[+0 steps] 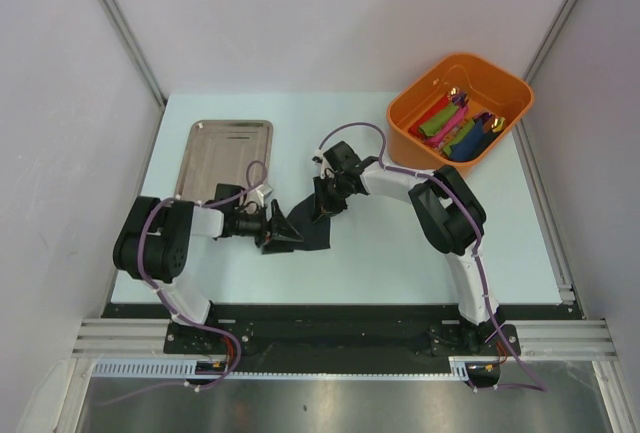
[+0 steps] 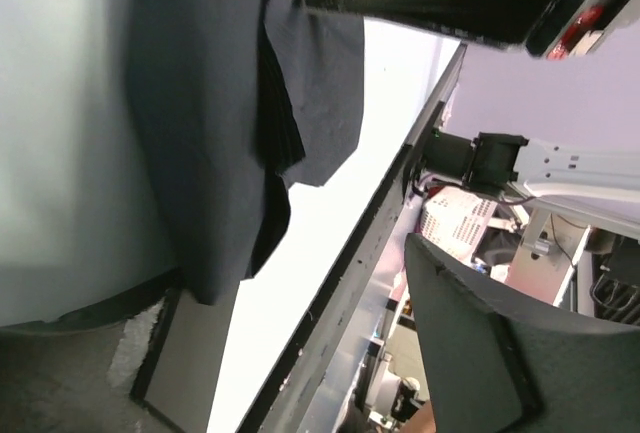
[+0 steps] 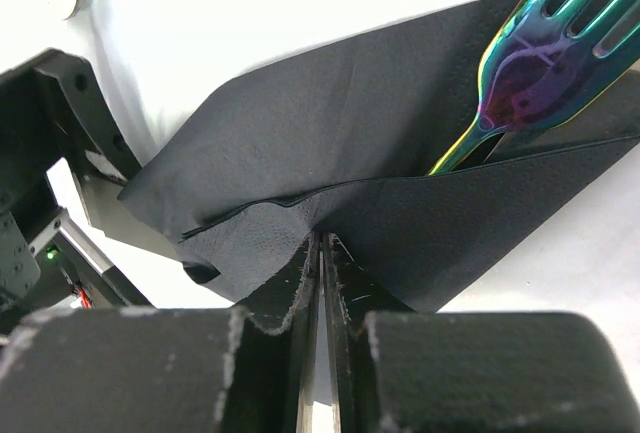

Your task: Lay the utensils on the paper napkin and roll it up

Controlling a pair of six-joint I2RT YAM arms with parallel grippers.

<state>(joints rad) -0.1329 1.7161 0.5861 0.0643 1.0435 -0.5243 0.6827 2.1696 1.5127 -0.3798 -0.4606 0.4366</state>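
The black paper napkin (image 1: pixel 310 225) lies folded on the table between my two grippers. My right gripper (image 3: pixel 322 243) is shut on the napkin's (image 3: pixel 330 113) folded edge and pinches it up. An iridescent green-purple fork (image 3: pixel 540 58) sticks out of the fold at the upper right, its handle hidden under the paper. My left gripper (image 2: pixel 300 353) is open at the napkin's (image 2: pixel 210 103) left side. One finger (image 2: pixel 480 353) stands clear of the paper. The other sits low beside the hanging napkin. In the top view my left gripper (image 1: pixel 272 231) and right gripper (image 1: pixel 326 203) flank the napkin.
A steel tray (image 1: pixel 226 156) lies at the back left. An orange bin (image 1: pixel 420 103) at the back right holds rolled coloured napkins with cutlery. The table's near edge (image 2: pixel 350 253) runs close past my left gripper.
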